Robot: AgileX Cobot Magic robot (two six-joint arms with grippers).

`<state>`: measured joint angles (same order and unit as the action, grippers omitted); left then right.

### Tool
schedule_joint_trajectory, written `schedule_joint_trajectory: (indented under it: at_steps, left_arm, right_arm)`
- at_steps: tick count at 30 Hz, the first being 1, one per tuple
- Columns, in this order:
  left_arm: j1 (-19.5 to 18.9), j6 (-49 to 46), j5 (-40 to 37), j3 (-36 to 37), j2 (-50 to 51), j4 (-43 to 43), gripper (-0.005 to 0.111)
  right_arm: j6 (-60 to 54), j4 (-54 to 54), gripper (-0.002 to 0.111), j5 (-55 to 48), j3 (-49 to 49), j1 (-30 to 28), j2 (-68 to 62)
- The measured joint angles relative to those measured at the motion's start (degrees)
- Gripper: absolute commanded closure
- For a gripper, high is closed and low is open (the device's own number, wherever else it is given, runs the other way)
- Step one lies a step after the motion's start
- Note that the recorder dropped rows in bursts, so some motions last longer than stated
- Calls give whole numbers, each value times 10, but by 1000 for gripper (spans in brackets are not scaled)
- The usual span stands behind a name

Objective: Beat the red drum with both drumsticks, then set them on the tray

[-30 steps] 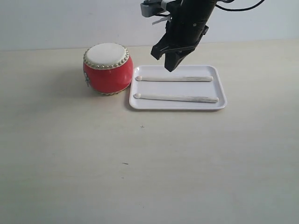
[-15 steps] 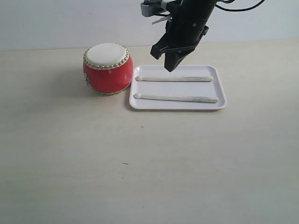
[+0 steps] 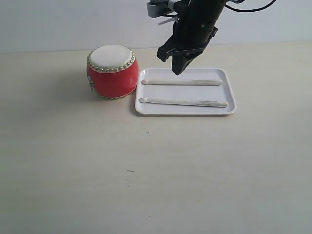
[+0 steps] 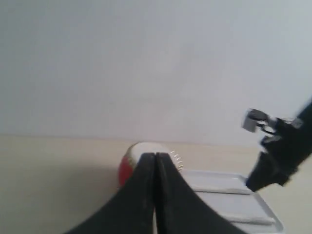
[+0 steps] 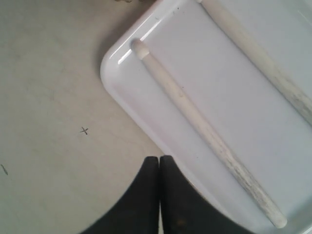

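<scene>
Right pincer (image 3: 178,69) and left pincer (image 4: 155,156): we see both clenched, empty.
Both drumsticks (image 3: 183,102) lie in the tray (image 3: 233,108); the red drum (image 3: 112,78) stands just left of it.

A glossy red drum (image 3: 112,72), its skin cream-white and both rims ringed with gold studs, sits beside the plain white tray (image 3: 185,92) on a pale beige table (image 3: 146,170) flecked with a few small dark marks. On the tray, the two drumsticks (image 3: 181,82) are pale, whitewashed wood, faintly streaked grey toward their thicker ends. Above the tray's far edge the right gripper (image 3: 178,71) is matt black; the left gripper (image 4: 155,156) is black too. Behind the tray, the wall (image 3: 73,24) is an unpatterned pale grey-white.
</scene>
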<state>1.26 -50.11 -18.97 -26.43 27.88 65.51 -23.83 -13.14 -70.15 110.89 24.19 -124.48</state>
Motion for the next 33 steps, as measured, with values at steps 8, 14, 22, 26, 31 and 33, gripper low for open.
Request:
schedule_joint_trajectory:
  at_steps: [8, 14, 22, 26, 31, 33]
  left_arm:
    - [0, 630, 152, 90, -4, -577, 107]
    - [-15, 589, 156, 157, -64, -587, 107]
    - [-78, 568, 156, 259, -191, -588, 107]
    - [-86, 527, 143, 262, -219, -588, 107]
    - [-86, 496, 118, 262, -244, -589, 107]
    - [-86, 490, 99, 262, -256, -589, 107]
  right_arm:
    - [0, 0, 108, 0, 0, 0, 0]
    - [0, -2, 108, 0, 0, 0, 0]
    - [0, -2, 108, 0, 0, 0, 0]
    - [0, -2, 108, 0, 0, 0, 0]
    - [0, -2, 108, 0, 0, 0, 0]
    - [0, -2, 108, 0, 0, 0, 0]
